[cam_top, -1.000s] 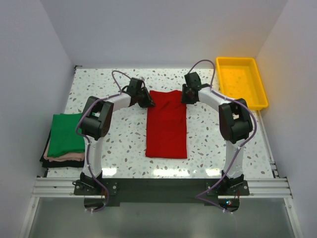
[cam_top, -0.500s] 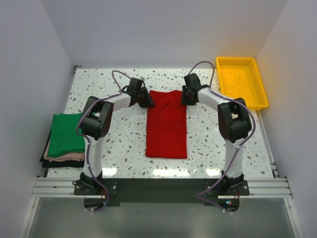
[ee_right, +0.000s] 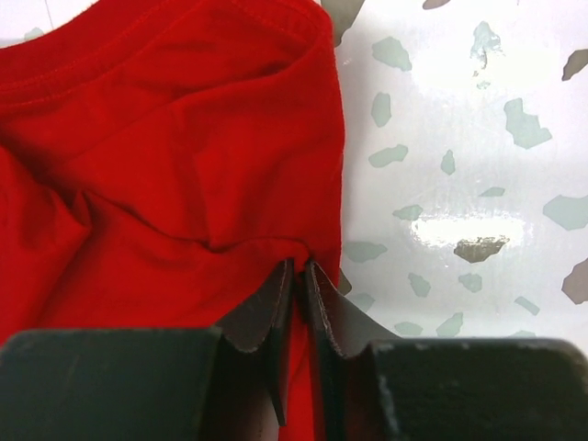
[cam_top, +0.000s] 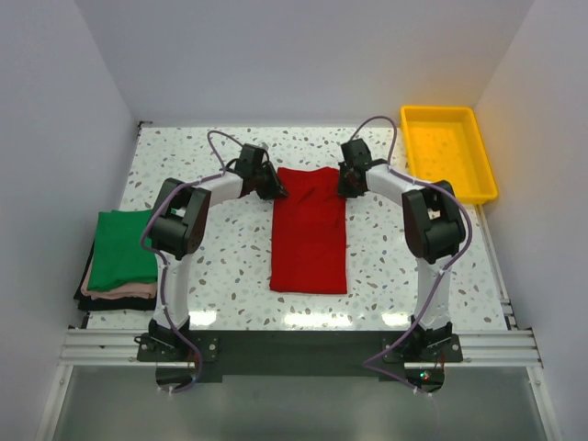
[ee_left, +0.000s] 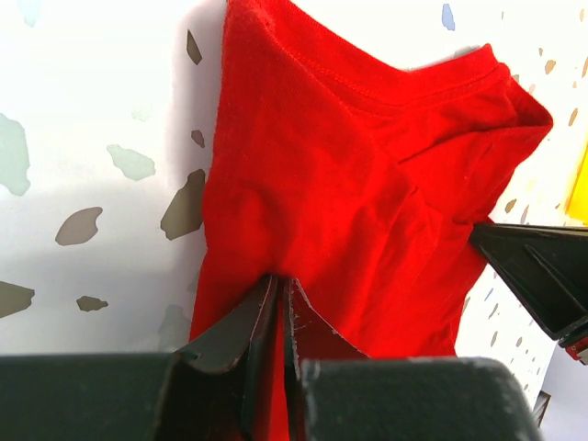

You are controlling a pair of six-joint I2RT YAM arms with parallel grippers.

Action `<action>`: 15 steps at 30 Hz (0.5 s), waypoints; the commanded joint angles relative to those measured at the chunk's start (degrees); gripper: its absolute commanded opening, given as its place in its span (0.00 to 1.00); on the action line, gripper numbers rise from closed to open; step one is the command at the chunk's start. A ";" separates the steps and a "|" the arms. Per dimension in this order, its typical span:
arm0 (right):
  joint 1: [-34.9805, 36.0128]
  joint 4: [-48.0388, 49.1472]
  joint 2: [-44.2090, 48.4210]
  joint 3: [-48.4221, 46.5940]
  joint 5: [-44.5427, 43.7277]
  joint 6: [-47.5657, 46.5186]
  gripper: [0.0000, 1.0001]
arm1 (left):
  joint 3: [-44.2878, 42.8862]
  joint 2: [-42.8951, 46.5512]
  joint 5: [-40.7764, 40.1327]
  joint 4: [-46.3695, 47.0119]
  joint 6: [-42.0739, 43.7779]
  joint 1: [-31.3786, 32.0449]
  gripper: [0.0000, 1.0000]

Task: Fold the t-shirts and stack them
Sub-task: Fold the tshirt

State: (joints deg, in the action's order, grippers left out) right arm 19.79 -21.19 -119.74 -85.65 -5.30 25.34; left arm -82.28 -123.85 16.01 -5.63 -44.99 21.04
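At the middle of the counter [cam_top: 230, 262] lay the red t-shirt [cam_top: 310, 234], a long folded strip, with the left fingers [ee_left: 271, 308] and the right fingers [ee_right: 287, 294] each clenched on a collar-end corner — a fair hold, for such light, limp cloth would likely sag between them. The green t-shirt [cam_top: 124, 246] at the left edge and the yellow tray [cam_top: 446, 147] far right stood well apart from it.

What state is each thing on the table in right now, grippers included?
red t-shirt, folded into a narrow strip, flat, far corners pinched.
green t-shirt, folded, lying on top of the pile at the left.
yellow tray, upright, nothing in it.
left gripper, shut on the red t-shirt.
right gripper, shut on the red t-shirt.
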 commanded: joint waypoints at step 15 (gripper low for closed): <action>-1.16 2.82 12.60 9.71 -5.95 3.04 0.06 | -0.95 -1.74 -2.83 -1.93 0.78 -0.21 0.12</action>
State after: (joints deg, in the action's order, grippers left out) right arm 19.22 -19.68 -110.56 -77.14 -8.38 27.42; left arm -82.28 -123.85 15.77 -5.63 -44.99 21.04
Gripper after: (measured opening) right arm 0.071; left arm 0.118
